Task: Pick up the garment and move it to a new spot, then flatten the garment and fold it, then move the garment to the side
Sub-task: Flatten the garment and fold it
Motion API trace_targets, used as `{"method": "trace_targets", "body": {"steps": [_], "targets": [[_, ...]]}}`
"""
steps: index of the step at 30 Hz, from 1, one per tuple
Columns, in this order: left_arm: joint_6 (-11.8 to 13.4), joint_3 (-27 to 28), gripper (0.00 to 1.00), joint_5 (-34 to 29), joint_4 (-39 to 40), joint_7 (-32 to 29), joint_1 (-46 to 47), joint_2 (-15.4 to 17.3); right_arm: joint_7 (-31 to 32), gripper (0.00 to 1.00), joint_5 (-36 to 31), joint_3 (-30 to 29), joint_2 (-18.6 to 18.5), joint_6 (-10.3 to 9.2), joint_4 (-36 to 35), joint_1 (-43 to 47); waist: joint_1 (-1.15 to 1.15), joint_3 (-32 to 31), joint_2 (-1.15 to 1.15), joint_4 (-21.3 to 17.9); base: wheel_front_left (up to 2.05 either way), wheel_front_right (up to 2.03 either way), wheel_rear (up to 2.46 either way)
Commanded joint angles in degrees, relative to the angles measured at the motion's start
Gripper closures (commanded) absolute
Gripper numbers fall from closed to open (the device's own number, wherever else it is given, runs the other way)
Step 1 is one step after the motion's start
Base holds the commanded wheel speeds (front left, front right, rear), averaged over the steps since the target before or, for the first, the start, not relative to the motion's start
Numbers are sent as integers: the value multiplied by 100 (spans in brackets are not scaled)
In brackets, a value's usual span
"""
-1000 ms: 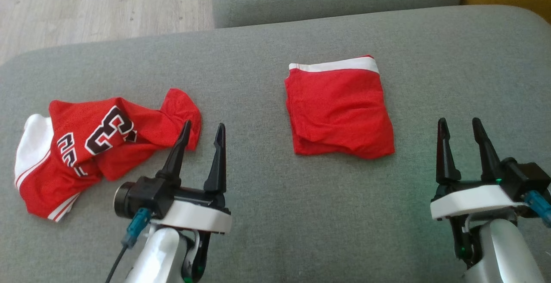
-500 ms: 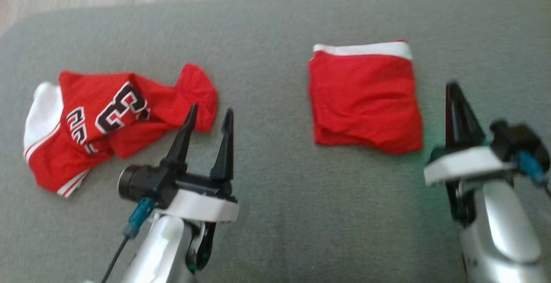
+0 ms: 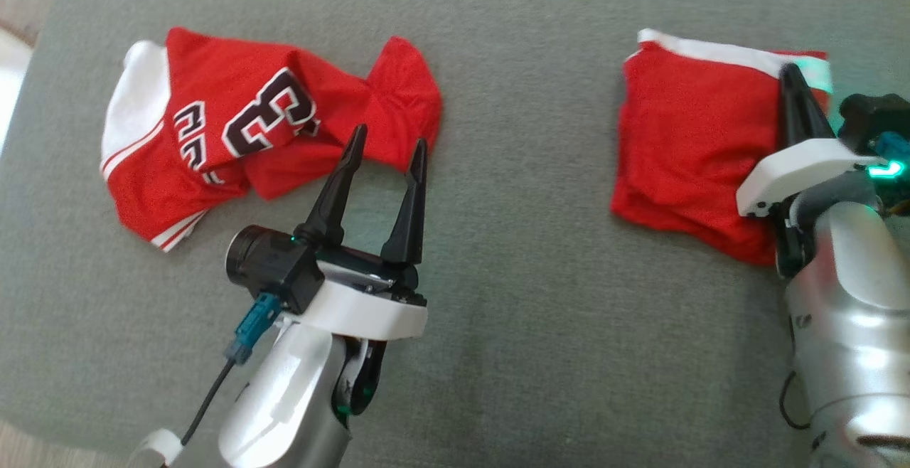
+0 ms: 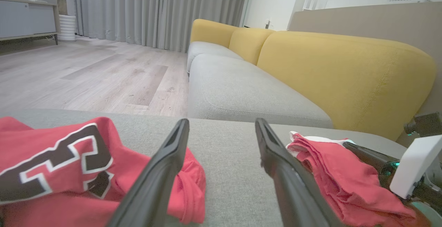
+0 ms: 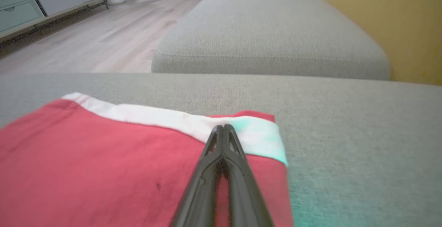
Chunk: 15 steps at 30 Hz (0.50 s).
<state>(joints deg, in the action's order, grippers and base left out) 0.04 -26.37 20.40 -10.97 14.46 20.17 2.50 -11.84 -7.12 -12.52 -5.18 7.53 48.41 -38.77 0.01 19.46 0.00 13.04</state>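
Left gripper [image 3: 389, 137] spread wide, empty, crumpled jersey [image 3: 234, 119] just past its tips. Right gripper [image 3: 789, 73] fingers pressed together, nothing pinched, tips over folded garment [image 3: 682, 148] by its white band [image 5: 155, 115]; contact unclear. Likely sliding it aside: press flat, drag slowly, keep the folds. No containers; both lie on the cushion [image 3: 512, 276].

The cushion [image 3: 540, 297] is grey woven cloth, matt and slightly rough. The jersey [image 3: 213, 91] is red mesh cloth, its black-and-white numerals smoother. The folded garment [image 3: 682, 141] is the same red cloth, edged by a white band. The fingers [image 3: 334, 190] are dark matt plastic, the wrist plate [image 3: 362, 315] white plastic, the forearm [image 3: 284, 397] glossy silver. The floor [image 4: 86, 75] is pale, smooth wood; the sofa back [image 4: 345, 75] is yellow cloth.
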Motion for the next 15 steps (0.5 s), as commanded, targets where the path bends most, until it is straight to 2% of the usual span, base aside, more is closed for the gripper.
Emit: {"method": "trace_targets", "body": {"steps": [1,4,7,11,15], "targets": [[30,133,0,26,193,54,162,38,-31,100,-48,88,24,-4,-53,-107,-1,90,0,103,0,0,0],[61,113,0,49,171,54,185,38,-94,100,-204,4,28,-4,354,-270,-1,85,0,136,0,0,0],[87,128,0,66,135,54,170,38,-266,100,-199,131,96,-4,368,-408,-1,21,0,114,0,0,0],[101,167,0,87,102,54,127,38,-311,100,-57,616,196,-4,172,-429,-1,-87,0,50,0,0,0],[112,136,0,124,119,54,127,38,-314,100,359,1368,225,-4,173,-244,-1,-147,0,28,0,0,0]]}}
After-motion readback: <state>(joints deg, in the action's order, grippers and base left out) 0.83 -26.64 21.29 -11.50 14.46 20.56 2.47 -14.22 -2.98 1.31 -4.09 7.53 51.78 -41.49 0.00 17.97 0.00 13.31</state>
